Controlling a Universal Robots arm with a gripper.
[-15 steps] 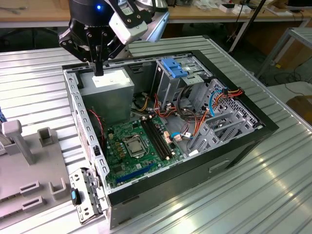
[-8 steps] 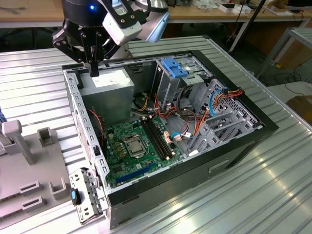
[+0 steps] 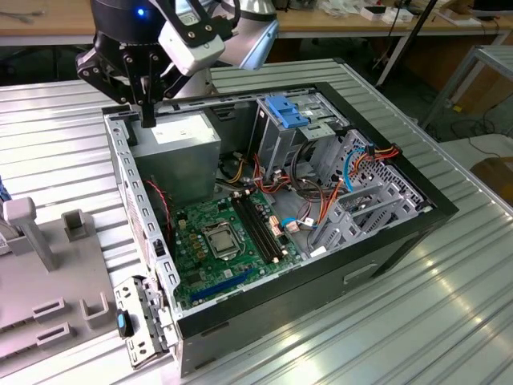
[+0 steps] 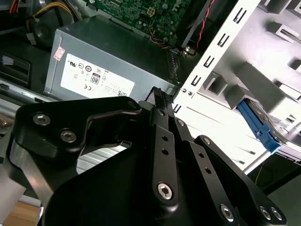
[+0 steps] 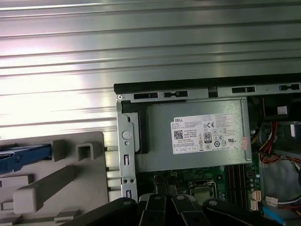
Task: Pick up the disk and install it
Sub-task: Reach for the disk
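Gripper (image 3: 148, 119): black, jointed metal links with bolt heads. The fingers were drawn together into one narrow bar with no gap showing and nothing between them.

Just under the tips was the corner of the power-supply box (image 3: 176, 148), which was plain grey sheet metal with a white printed label. Whether the tips touched it could not be told.

Around it was the open case (image 3: 321, 321), black outside, with a bare perforated steel frame inside. On the floor of the case lay a green motherboard (image 3: 216, 241) with long black slots and a square metal socket. Red, yellow, orange and blue wiring was bundled loosely towards the drive cage (image 3: 276, 144). The cage was folded grey steel, topped by a blue plastic bracket (image 3: 288, 108).

Outside the case, past its rim in the first wrist view, sat a matte grey fixture (image 5: 91, 193) with moulded blocks and slots. The disk (image 5: 26, 155) lay on it, and the part in view was mostly its bright blue rail. It was well apart from the gripper and nothing held it.

Beyond was the ribbed, shiny aluminium table (image 5: 141, 47), which threw back glare.

Progress, as a judgement: early. The disk had not been lifted from the fixture, so both the pick-up and the installation into the case remained to be done.
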